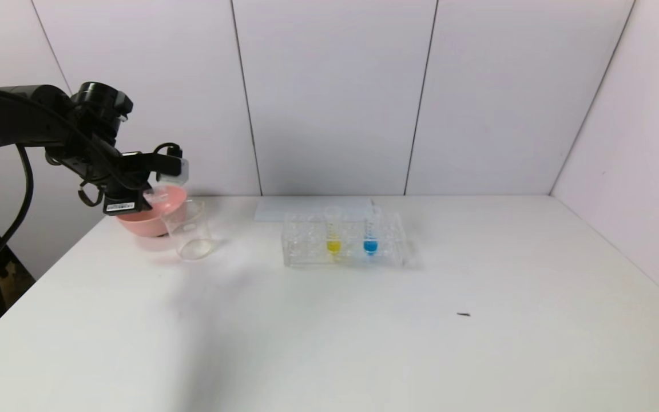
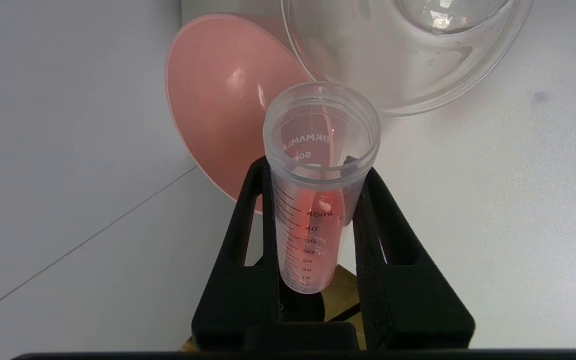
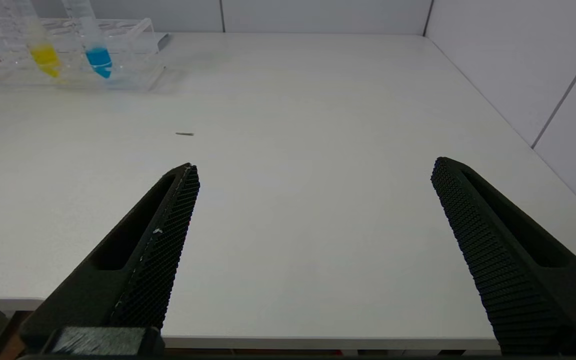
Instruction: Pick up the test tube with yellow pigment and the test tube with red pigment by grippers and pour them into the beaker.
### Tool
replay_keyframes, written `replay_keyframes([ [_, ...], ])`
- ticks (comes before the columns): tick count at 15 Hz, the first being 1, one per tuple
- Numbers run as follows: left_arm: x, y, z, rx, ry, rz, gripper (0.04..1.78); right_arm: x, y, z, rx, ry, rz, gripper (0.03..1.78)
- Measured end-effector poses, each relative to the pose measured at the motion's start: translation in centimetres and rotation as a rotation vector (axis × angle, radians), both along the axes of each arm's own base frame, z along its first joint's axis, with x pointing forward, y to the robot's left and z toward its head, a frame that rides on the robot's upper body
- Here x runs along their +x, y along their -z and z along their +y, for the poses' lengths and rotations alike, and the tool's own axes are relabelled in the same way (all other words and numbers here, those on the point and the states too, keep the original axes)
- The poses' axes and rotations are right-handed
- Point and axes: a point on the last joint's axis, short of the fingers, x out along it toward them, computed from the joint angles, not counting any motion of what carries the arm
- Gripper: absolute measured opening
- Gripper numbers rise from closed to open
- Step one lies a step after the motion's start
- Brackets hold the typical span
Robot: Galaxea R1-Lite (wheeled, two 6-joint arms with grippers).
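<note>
Red-tinted test tube [image 2: 318,200] clamped in left hand [image 2: 318,175].
Tube mouth tilts beside beaker [image 1: 191,234] and pink bowl [image 1: 149,220]; right hand [image 3: 313,210] spread wide, empty.

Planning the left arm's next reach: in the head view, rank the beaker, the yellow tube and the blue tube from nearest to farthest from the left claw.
1. The beaker, just below the left claw, in front of the pink bowl.
2. The yellow tube, in the rack at mid-table.
3. The blue tube, one slot farther to the robot's right.
</note>
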Motion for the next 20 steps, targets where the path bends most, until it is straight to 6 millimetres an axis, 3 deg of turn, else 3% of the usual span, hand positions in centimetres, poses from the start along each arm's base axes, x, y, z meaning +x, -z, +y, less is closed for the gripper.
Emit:
replay_keyframes([
  [20, 0.4, 0.2, -1.1, 0.107, 0.001, -0.005, 0.45, 0.0, 0.0, 0.0, 0.000, 0.000, 0.000, 1.70],
])
